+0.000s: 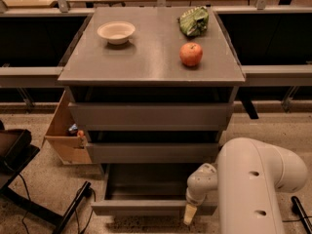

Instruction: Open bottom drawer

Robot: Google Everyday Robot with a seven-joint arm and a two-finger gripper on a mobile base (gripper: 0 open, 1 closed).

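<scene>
One flat grey handleless bottom drawer [141, 207] is seen partly drawn out, lowest in the grey cabinet [151, 67]. The cream-tipped gripper [190, 213] is set at its front's right end, and its opening cannot be told. A straight, level pull is advised against skew.

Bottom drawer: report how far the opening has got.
Done: the bottom drawer stands pulled out, its grey tray showing. In hand: the claw sits at the right end of the drawer's front. Left: perhaps a little more pull, then backing the claw away.
</scene>
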